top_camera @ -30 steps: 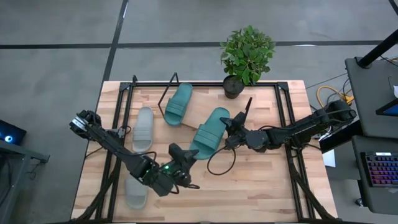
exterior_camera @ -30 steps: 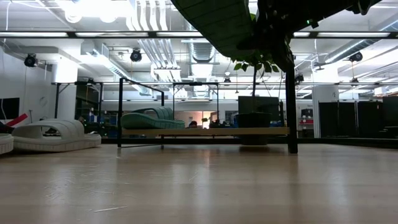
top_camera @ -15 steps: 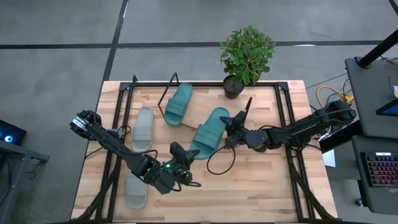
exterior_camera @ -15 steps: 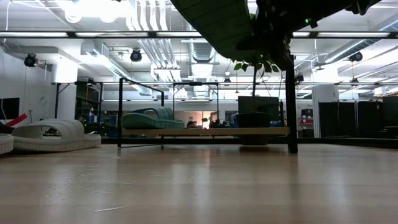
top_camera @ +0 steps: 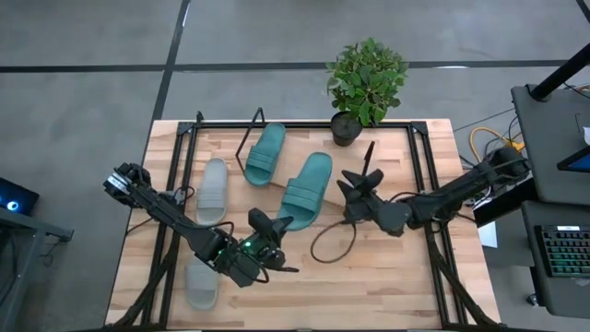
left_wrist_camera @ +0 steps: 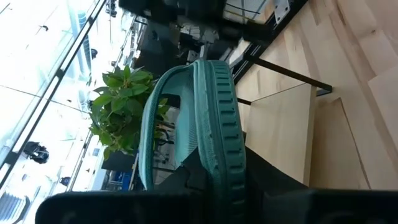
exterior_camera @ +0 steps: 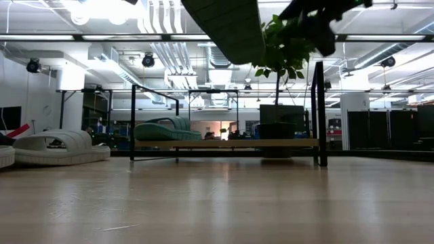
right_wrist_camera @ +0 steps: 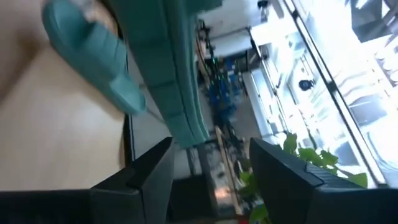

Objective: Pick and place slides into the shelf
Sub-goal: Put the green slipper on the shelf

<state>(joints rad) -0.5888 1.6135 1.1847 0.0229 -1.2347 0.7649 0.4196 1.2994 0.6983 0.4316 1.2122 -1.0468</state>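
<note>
A teal slide (top_camera: 307,187) hangs above the table, its far end over the shelf (top_camera: 288,173), a slanted wood board with black end frames. My left gripper (top_camera: 279,224) is shut on its near end. In the low view its dark sole (exterior_camera: 230,27) shows overhead. My right gripper (top_camera: 353,195) stands open just right of this slide, touching nothing. A second teal slide (top_camera: 265,153) lies sole-down on the shelf board. One grey slide (top_camera: 213,189) lies on the table left of the shelf, and another grey slide (top_camera: 203,286) lies near the front left. My left gripper pinches the teal slide's near end (left_wrist_camera: 219,177) between its two fingers, one on the ribbed sole side and one on the footbed side. The fingers come level from the table's near side, along the slide. The slide is lifted clear of the table.
A potted plant (top_camera: 366,83) stands at the far edge behind the shelf. A black cable loop (top_camera: 332,244) hangs above the table from the right arm. Black frame rails (top_camera: 181,175) run along both table sides.
My right gripper has let go of the teal slide's right side, opened and drawn back toward the table's right edge. The slide, held by my left gripper at its near end, has shifted a little toward the far edge over the shelf.
</note>
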